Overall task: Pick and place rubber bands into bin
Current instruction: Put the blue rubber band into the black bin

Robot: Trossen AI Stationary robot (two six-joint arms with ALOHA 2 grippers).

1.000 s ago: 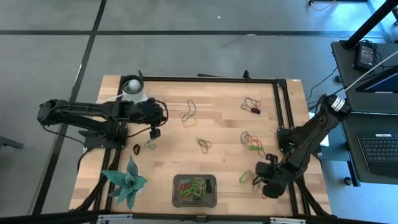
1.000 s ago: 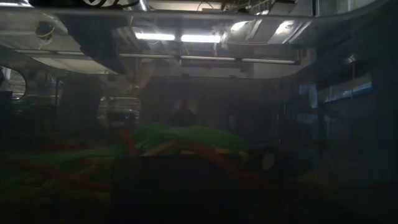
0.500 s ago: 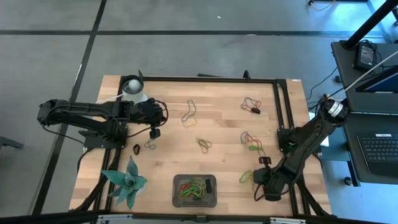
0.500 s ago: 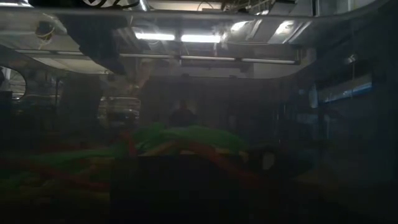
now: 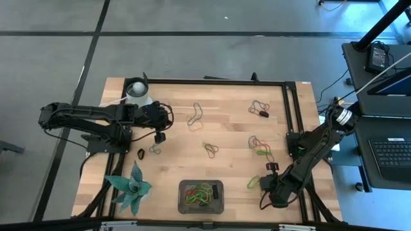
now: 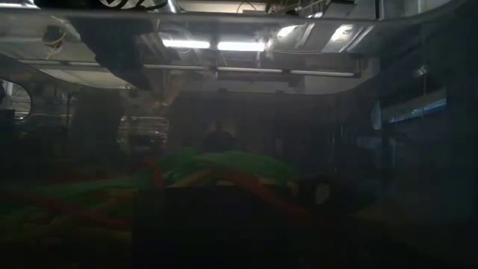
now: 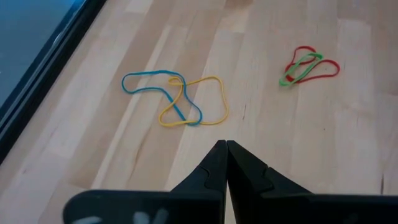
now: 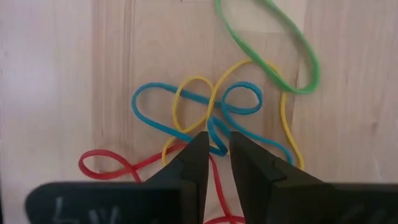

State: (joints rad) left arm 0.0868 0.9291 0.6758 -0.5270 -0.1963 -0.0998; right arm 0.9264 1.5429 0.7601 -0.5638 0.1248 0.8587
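**Right gripper lowering over a tangle of bands near the bin**

Over the past second the right gripper (image 5: 268,192) had been lowering slowly over a small cluster of rubber bands (image 8: 217,118) in blue, yellow, green and red. Its jaws stood slightly parted, straddling a blue strand, nothing yet gripped. This looked like the start of another pick.

The bin (image 5: 203,196), just left of it, already held several bands. The left gripper (image 5: 158,136) waited far-left, jaws clenched and empty, facing a blue and yellow pair (image 7: 177,99).

More loose bands lay scattered across the pale wood. A white cup (image 5: 136,88) and a spiky green plant (image 5: 130,187) sat at the left. Grey floor surrounded the desk; a laptop sat to the right.
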